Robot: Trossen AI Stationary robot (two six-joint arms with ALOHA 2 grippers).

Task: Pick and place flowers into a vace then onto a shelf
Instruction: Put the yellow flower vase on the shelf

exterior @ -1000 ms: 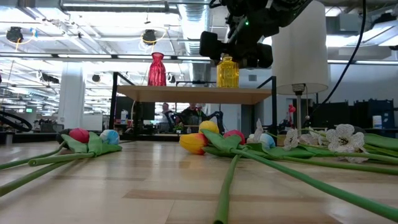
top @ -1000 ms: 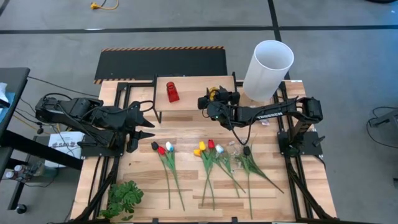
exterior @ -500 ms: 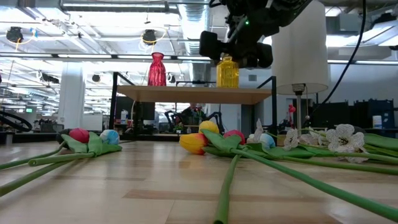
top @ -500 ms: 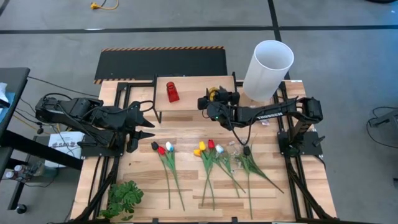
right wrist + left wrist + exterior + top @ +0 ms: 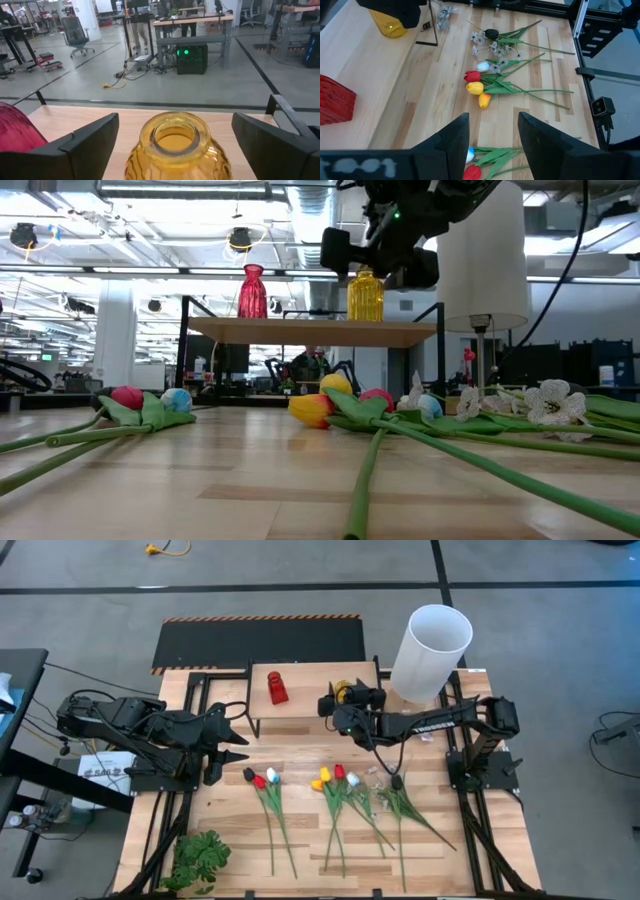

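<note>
Nothing on the bench has shifted since the earlier frames; both arms sit as before. Right gripper (image 5: 335,700) hangs over the low light-wood shelf on thin black legs (image 5: 310,685) at the bench's far edge, fingers spread wide on either side of the squat yellow glass vase (image 5: 172,147), not gripping it. Left gripper (image 5: 238,733) waits near the bench's left edge, partly open, holding nothing. Vases on shelf: two, the yellow one and a red ribbed glass vase (image 5: 277,687) toward the shelf's left end. Flowers lie flat mid-bench, long green stems trailing toward the near edge. Left bunch of tulips (image 5: 264,780): three heads, dark, red, pale white-blue. Middle bunch of tulips (image 5: 335,778): two yellow, one red, one white. Just right of it, one spray of small white blossoms (image 5: 385,780). One bushy green leafy sprig (image 5: 200,855) at the near left corner. One tall white cylinder (image 5: 430,640) at the far right corner.
</note>
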